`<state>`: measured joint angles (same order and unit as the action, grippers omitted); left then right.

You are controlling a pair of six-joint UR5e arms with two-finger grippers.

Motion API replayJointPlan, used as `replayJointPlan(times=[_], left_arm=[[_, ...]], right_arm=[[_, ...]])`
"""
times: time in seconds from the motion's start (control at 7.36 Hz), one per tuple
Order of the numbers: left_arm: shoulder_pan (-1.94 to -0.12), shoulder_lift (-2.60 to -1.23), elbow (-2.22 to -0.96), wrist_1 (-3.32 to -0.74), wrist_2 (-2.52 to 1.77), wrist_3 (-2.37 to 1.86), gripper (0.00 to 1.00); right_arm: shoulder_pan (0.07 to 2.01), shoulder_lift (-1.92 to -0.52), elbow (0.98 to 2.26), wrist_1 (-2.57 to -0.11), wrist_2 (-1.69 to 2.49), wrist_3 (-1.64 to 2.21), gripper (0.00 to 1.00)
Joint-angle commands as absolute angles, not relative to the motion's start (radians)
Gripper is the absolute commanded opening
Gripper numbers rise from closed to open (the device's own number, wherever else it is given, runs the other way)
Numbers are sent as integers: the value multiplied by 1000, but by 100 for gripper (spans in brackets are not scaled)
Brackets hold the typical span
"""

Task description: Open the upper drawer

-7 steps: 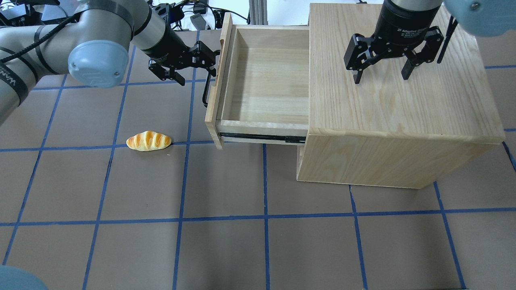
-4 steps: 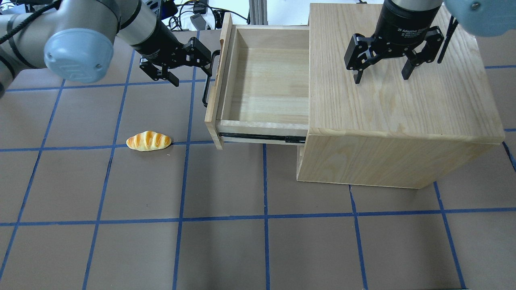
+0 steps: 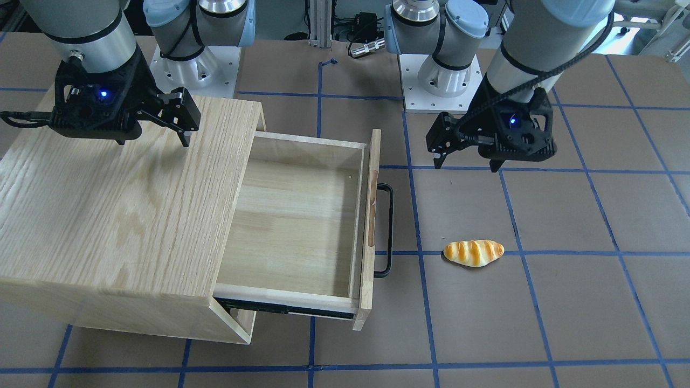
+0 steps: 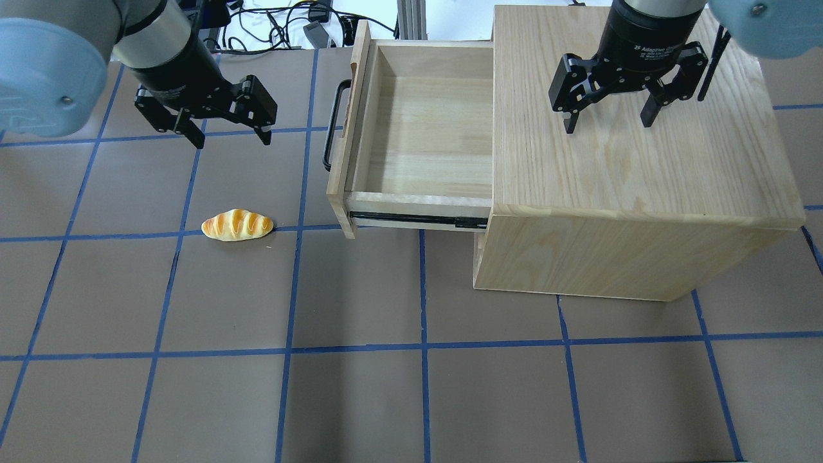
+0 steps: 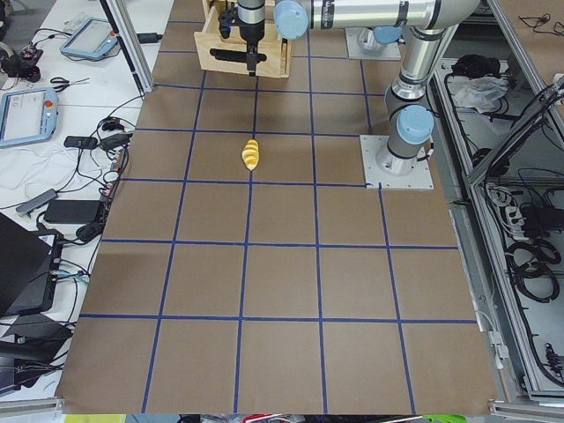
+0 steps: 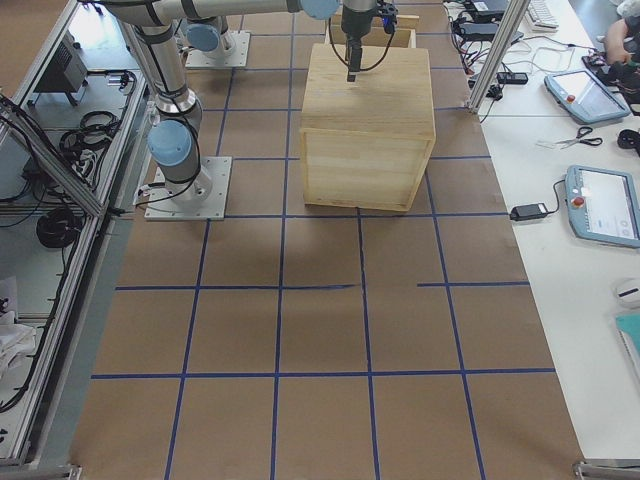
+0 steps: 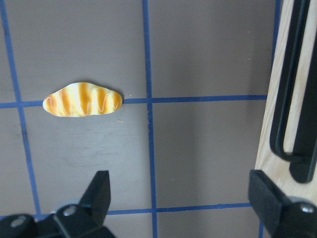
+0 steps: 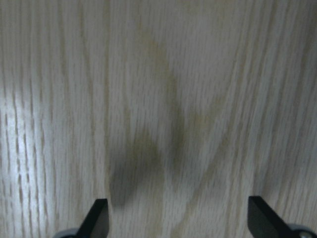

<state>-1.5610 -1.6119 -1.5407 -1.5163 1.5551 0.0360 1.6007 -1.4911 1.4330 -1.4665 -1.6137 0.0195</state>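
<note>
The upper drawer point(image 4: 424, 128) stands pulled far out of the oak cabinet point(image 4: 630, 128) and is empty inside; it also shows in the front view point(image 3: 296, 226). Its black bar handle point(image 4: 330, 125) is free, seen too in the front view point(image 3: 386, 230) and the left wrist view point(image 7: 292, 89). My left gripper point(image 4: 230, 138) is open and empty, hovering over the table well left of the handle; it shows in the front view point(image 3: 466, 163). My right gripper point(image 4: 607, 127) is open and empty just above the cabinet top, also in the front view point(image 3: 183, 132).
A toy bread loaf point(image 4: 237, 226) lies on the brown table left of the drawer front, also in the front view point(image 3: 474, 253) and the left wrist view point(image 7: 82, 99). Cables and gear lie beyond the table's far edge point(image 4: 308, 26).
My left gripper has drawn back to the left, away from the drawer handle. The drawer, the bread and my right gripper have not moved.
</note>
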Motion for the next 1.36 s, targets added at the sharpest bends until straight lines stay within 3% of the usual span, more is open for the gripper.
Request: replayJointPlan(times=[0.0, 1.22], left_arm=[[-1562, -1533, -1528, -1578, 1580, 55, 100], [-1551, -1540, -1545, -1569, 1575, 60, 100]], right_arm=[[1600, -1491, 1434, -1466, -1614, 18, 100], [1601, -1491, 1433, -1466, -1614, 20, 100]])
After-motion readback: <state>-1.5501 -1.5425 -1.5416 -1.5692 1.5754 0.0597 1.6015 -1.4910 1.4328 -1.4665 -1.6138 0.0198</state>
